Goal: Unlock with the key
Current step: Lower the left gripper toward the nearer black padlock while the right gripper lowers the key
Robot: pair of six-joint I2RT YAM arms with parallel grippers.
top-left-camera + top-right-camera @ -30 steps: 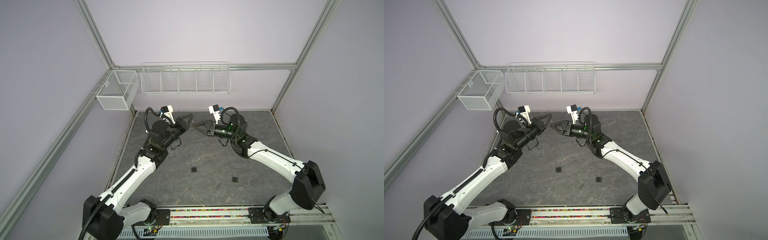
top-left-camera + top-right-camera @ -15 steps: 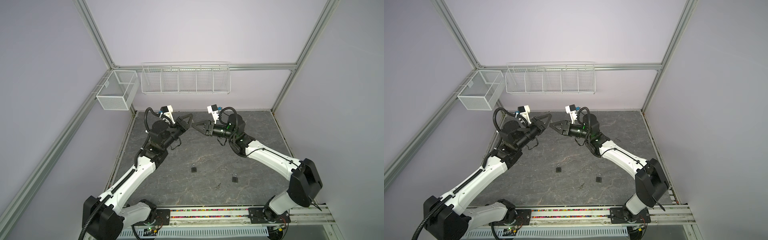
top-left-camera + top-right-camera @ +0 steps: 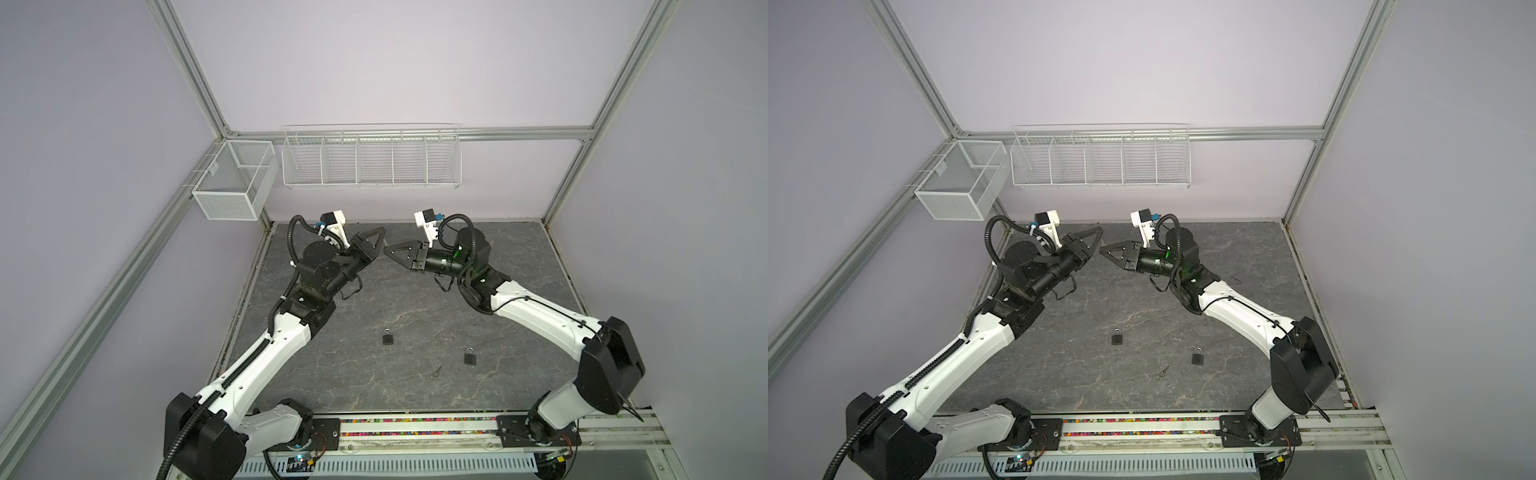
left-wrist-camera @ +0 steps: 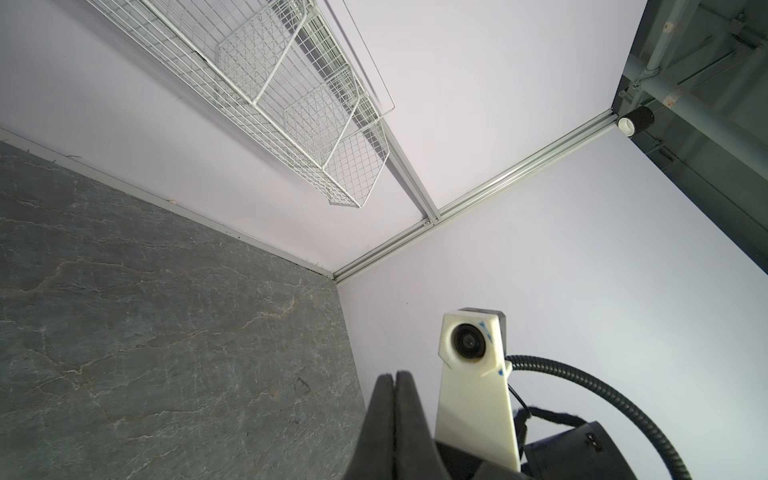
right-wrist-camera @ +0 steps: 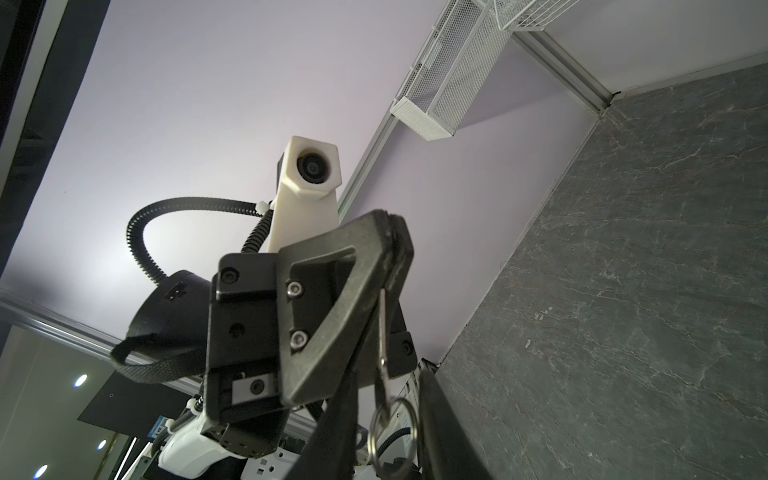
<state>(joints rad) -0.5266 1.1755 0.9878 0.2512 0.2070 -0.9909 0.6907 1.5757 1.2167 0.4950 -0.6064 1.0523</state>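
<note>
L gripper [image 5: 395, 222], raised over the back of the worktop [image 3: 519, 257], is clamped tight on the key [image 5: 381, 328], which sticks out from its tips toward the R gripper [image 3: 387, 249], w/ the key ring [image 5: 392, 428] at the free end. R gripper faces it nearly tip to tip, jaws narrow but w/ a gap, one finger each side of the ring; contact can't be told. Both locks lie on the worktop well apart, nearer the front rail: 1st padlock [image 3: 387, 336] approx. mid-worktop, 2nd padlock [image 3: 470, 356] on the R arm's side.

A ringed key [image 5: 381, 332] is pinched in the left gripper [image 5: 391, 222], its ring between the fingers [image 5: 440, 415] of the right gripper [image 3: 387, 249]; two black padlocks [image 3: 388, 337] [image 3: 470, 356] are laid well apart from both.
</note>
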